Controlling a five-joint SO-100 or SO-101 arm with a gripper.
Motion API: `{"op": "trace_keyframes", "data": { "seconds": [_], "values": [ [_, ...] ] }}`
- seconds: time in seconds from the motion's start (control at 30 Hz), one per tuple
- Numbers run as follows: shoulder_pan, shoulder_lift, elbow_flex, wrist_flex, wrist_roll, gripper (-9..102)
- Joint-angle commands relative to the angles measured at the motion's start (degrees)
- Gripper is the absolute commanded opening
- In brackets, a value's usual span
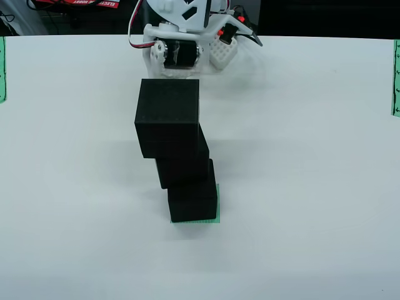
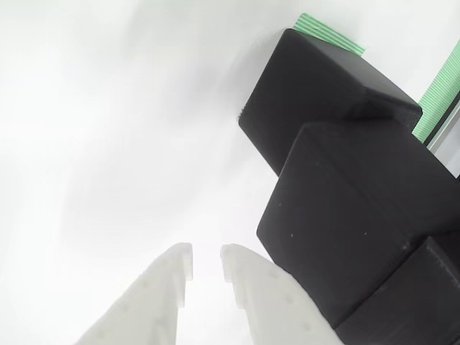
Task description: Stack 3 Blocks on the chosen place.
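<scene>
Clearly, three black blocks stand stacked in the middle of the view from above: the bottom block (image 1: 193, 201) sits on the green striped square (image 1: 215, 220), whose edge peeks out along the block's right side and lower edge. The middle block (image 1: 183, 166) rests on it, shifted a little toward the upper left of the frame, and the top block (image 1: 167, 115) sits on that, shifted the same way again, so the tower looks stepped.

At the top centre of that view the white gripper hangs with its red and white wires, just beyond the stack and apart from it. A narrow green strip with black marks (image 1: 395, 78) runs along the right edge of the frame, and another (image 1: 2, 69) along the left edge. Nothing lies between the gripper and the tower.

In the view that rides on the gripper, the gripper (image 2: 206, 262) shows at the bottom centre with its two white fingertips (image 2: 172, 269) a small gap apart, nothing between them, and clear of the stack, which fills the right half of the frame. The green square (image 2: 327, 32) shows at the upper right, behind the lowest block.

The table (image 1: 312, 187) is plain white and matte; a dark band of background runs along the top of the view from above.
</scene>
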Motion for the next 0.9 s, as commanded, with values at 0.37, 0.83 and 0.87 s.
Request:
{"op": "trace_keyframes", "data": {
  "seconds": [0.37,0.83,0.87],
  "values": [
    [-1.41,-4.31,-1.14,-4.48,2.90,0],
    [-3.60,-7.73,-4.75,-6.42,5.54,0],
    [-3.87,-8.00,-5.01,-6.59,5.98,0]
  ]
}}
